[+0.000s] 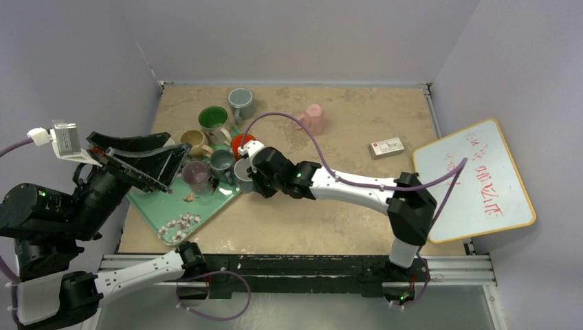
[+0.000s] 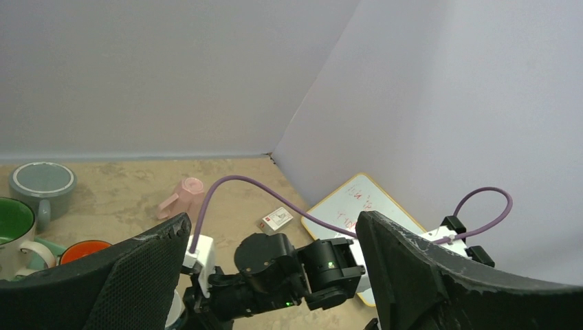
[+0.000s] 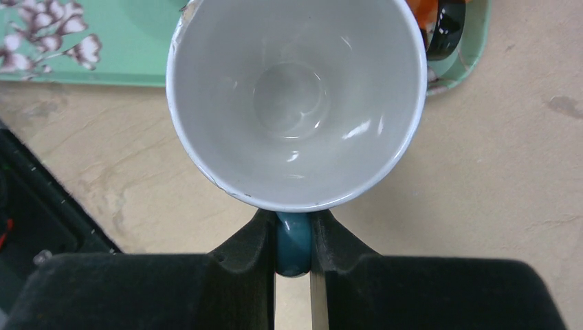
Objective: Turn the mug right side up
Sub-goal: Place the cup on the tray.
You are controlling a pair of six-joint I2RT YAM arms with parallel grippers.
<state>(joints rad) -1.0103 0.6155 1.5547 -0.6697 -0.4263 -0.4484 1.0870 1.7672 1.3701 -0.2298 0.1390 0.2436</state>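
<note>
A blue-grey mug with a white inside has its mouth facing up toward the right wrist camera. My right gripper is shut on its teal handle. In the top view this mug is at the right edge of the green tray, with the right gripper beside it; I cannot tell whether it rests there or hangs just above. A pink mug stands upside down on the table further back. My left gripper hovers open over the tray's left part, holding nothing.
Several other mugs crowd the tray: green-lined, tan, purple, orange-lined, grey-blue. A grey mug stands behind it. A small box and a whiteboard lie to the right. Walls enclose the table.
</note>
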